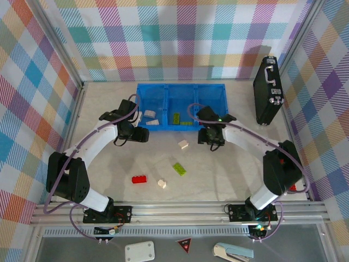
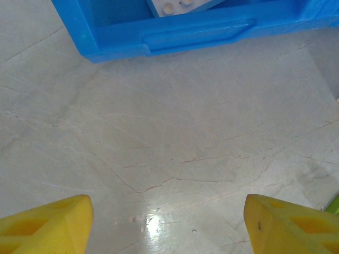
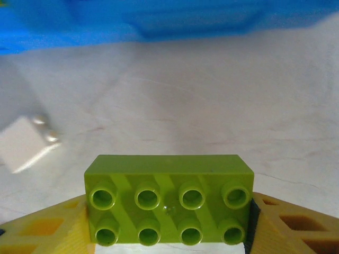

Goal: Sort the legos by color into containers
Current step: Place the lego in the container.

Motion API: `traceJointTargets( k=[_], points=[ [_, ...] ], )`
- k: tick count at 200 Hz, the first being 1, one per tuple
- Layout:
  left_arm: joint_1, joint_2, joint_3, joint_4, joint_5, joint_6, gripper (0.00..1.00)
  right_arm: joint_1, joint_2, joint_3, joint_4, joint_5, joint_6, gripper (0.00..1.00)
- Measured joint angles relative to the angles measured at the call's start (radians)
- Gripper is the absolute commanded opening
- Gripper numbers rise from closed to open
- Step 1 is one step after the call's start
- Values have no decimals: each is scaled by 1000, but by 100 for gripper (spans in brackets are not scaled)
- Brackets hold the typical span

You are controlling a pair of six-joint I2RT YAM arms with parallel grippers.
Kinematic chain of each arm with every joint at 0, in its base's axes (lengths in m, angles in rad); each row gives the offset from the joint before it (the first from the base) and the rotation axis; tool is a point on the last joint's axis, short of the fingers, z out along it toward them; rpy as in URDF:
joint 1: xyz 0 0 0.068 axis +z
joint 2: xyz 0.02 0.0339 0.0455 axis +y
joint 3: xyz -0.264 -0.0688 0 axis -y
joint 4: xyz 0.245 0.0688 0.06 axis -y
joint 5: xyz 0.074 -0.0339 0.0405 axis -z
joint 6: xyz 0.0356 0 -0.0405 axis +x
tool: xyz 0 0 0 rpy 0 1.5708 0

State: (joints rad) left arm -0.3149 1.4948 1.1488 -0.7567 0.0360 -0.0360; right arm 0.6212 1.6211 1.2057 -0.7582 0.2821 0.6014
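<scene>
Legos (image 1: 139, 179) lie loose on table (image 1: 229, 174); some in tray (image 1: 180, 85) left and middle compartments. Left gripper (image 2: 168, 233) jaws apart, empty, near tray. Right gripper (image 1: 211, 141) clamped on green brick (image 3: 168, 203), near tray.

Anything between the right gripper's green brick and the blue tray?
Only bare table, in the right wrist view, between the lime green brick in the right gripper and the blue tray; a cream brick sits off left.

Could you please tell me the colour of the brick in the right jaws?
The brick is lime green, clearest in the right wrist view.
</scene>
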Motion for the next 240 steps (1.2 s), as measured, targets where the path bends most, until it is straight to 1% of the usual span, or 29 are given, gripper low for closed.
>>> traceJointTargets(
  k=[45, 99, 137, 182, 217, 240],
  points=[
    [6, -31, 0, 1, 0, 0, 76, 71, 172, 228, -46, 14, 18, 64],
    [6, -34, 0, 1, -2, 0, 76, 79, 351, 484, -109, 64, 35, 64],
    [6, -34, 0, 1, -6, 0, 75, 79, 463, 657, -166, 142, 32, 64],
    [16, -34, 0, 0, -23, 0, 76, 79, 618, 877, -188, 238, -5, 64],
    [19, -34, 0, 0, -30, 0, 75, 79, 715, 999, -194, 296, -42, 64],
    [23, -34, 0, 0, -30, 0, 75, 79, 754, 1033, -185, 335, -68, 65]
  ],
)
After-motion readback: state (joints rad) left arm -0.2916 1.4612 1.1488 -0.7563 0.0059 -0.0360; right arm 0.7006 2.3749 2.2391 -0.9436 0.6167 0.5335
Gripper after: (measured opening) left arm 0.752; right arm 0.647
